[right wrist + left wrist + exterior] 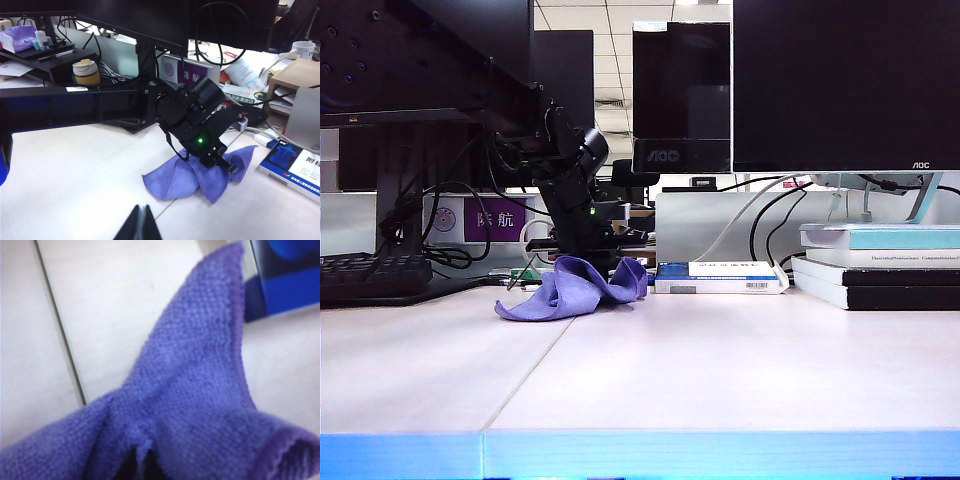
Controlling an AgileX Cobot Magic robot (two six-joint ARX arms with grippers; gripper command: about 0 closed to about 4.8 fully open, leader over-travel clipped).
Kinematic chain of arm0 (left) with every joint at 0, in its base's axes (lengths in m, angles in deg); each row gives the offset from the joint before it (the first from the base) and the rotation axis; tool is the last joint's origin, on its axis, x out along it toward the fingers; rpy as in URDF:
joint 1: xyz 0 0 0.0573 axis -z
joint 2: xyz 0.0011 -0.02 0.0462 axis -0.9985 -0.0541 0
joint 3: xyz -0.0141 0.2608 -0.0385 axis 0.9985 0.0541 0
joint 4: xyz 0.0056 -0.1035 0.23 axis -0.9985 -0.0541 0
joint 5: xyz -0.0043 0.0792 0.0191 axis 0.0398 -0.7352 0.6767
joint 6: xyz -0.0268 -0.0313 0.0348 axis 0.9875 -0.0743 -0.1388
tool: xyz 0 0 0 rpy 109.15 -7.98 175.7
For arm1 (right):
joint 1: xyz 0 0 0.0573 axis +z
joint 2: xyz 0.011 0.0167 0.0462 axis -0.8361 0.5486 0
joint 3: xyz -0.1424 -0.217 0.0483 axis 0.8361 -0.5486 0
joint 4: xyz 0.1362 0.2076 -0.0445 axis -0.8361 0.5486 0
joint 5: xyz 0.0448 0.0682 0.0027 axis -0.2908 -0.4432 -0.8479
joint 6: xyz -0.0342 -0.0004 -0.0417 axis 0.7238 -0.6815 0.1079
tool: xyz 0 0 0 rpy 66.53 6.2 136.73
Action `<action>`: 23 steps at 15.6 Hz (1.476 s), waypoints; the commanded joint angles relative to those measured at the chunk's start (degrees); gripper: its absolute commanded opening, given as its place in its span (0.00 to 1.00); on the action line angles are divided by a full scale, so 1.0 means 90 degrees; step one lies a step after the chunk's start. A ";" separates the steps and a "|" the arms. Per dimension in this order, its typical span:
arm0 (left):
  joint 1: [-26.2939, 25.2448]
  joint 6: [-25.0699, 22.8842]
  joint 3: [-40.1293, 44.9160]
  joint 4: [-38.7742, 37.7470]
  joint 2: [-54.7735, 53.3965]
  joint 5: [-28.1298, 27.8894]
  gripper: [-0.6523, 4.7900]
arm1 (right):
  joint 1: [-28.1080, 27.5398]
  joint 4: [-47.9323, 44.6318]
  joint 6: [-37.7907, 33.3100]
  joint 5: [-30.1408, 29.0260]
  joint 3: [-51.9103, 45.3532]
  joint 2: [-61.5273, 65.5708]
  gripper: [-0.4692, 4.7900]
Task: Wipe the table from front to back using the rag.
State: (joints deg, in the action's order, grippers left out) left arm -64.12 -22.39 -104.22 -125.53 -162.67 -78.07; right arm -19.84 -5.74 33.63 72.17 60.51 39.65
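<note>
Lavender rag [575, 288] bunches in the left pincer [220, 159], clamped at the tabletop's [720, 370] back; stroke looks unfinished. Right pincer [140, 223] hangs closed, empty.

The table [720, 380] bears the rag [575, 290], books [880, 265].

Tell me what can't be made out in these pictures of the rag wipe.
- Left gripper: its fingertips are buried in the rag in the exterior view.
- Right gripper: only shut dark tips at the right wrist view's edge; absent from the exterior view.
- Blue-and-white box: its print is too small in the exterior view and blurred in the left wrist view.
</note>
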 commanded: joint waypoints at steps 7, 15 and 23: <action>0.0107 0.0019 0.0017 -0.1404 0.0112 0.0056 0.11 | 0.0012 -0.0432 0.0027 -0.0029 0.0034 -0.0024 0.09; 0.0158 0.0015 0.0019 -0.2273 0.0134 0.0053 0.11 | 0.0012 -0.0435 0.0172 -0.0029 0.0034 -0.0027 0.09; 0.0160 -0.0024 0.0019 -0.3504 0.0136 0.0053 0.11 | 0.0012 -0.0437 0.0192 -0.0056 0.0034 -0.0027 0.09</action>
State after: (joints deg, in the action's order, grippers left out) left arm -62.76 -22.41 -105.12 -149.38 -159.91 -77.55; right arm -19.82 -8.65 35.14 71.97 60.51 39.58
